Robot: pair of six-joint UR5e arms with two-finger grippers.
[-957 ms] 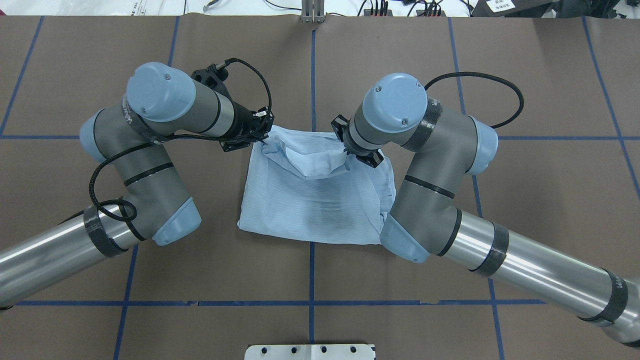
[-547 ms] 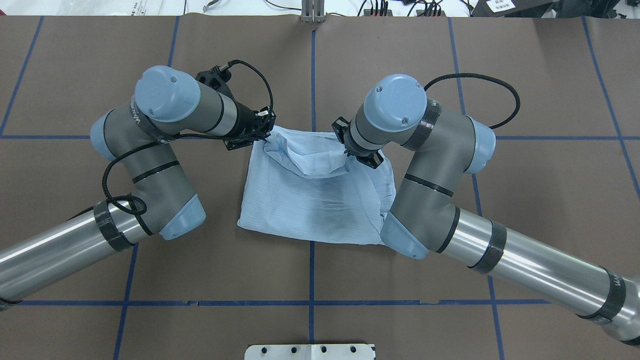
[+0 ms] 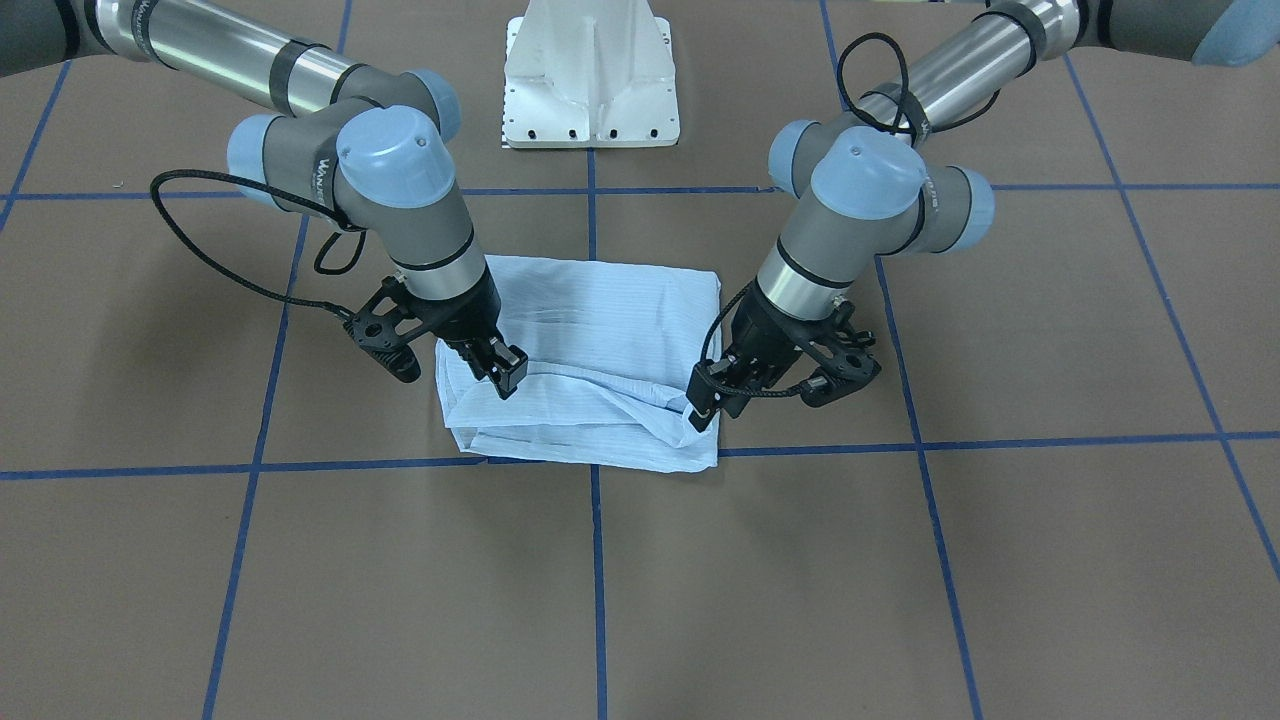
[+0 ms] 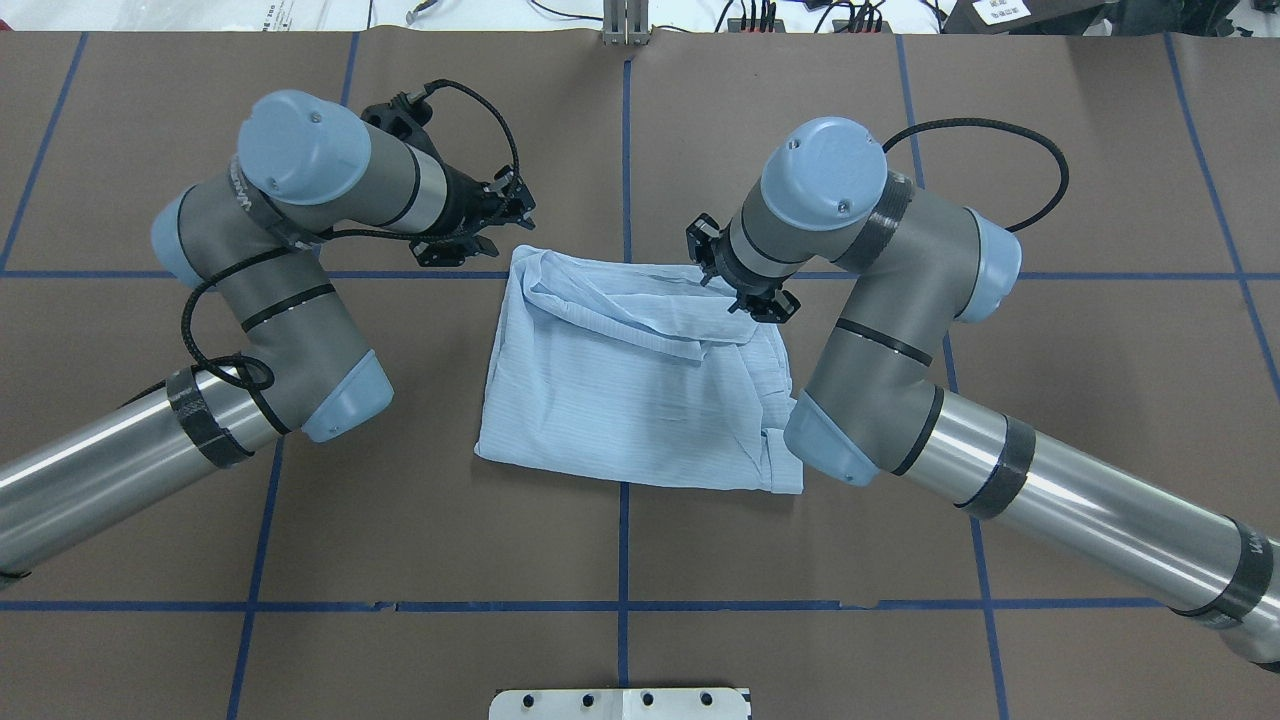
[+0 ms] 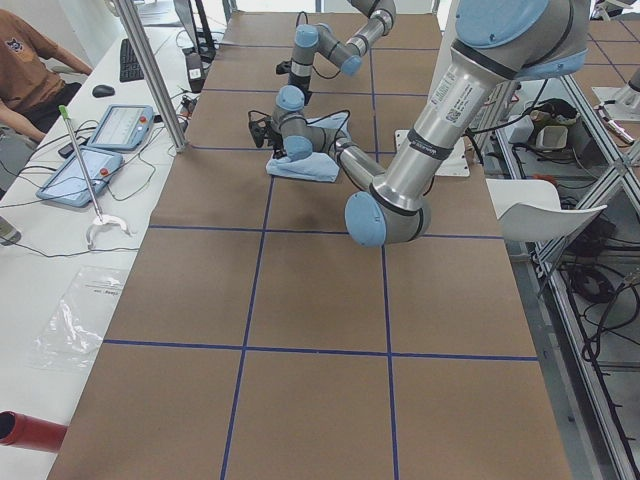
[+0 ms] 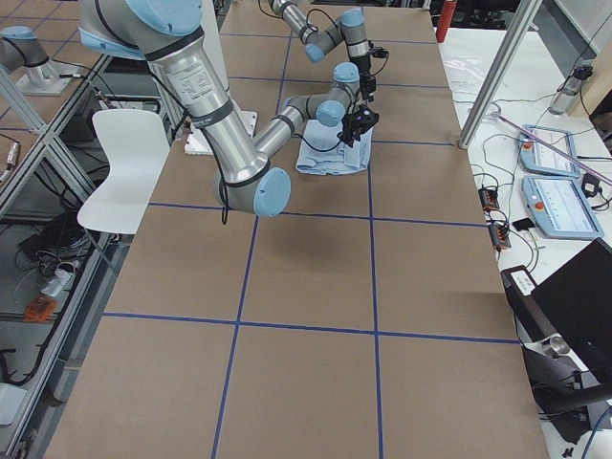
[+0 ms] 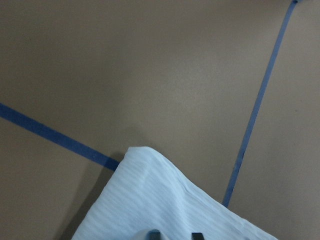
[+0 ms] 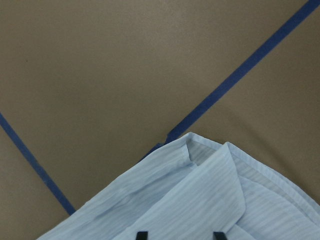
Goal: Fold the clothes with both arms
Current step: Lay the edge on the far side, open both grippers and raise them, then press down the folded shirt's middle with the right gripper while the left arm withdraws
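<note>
The light blue striped shirt (image 4: 620, 390) lies folded into a rough rectangle at the table's middle, its collar flap slack across the far edge. My left gripper (image 4: 515, 205) is open just beyond the shirt's far-left corner, off the cloth. In the left wrist view its fingertips (image 7: 155, 233) stand apart over the shirt corner (image 7: 165, 210). My right gripper (image 4: 745, 285) is open above the far-right corner. In the right wrist view its fingertips (image 8: 142, 234) are wide apart over the collar (image 8: 210, 195). In the front-facing view the left gripper (image 3: 703, 405) and the right gripper (image 3: 505, 375) flank the shirt (image 3: 600, 320).
Blue tape lines (image 4: 622, 605) grid the brown table cover. The white pedestal base (image 3: 590, 75) stands at the robot's edge. A seated person (image 5: 30, 70) and tablets (image 5: 120, 125) are at a side desk. A white chair (image 6: 124, 158) stands beside the table.
Both grippers have let go of the raised flap, which has dropped flat along the far edge. The left gripper moved left and away off the cloth; the right one shifted slightly right.
</note>
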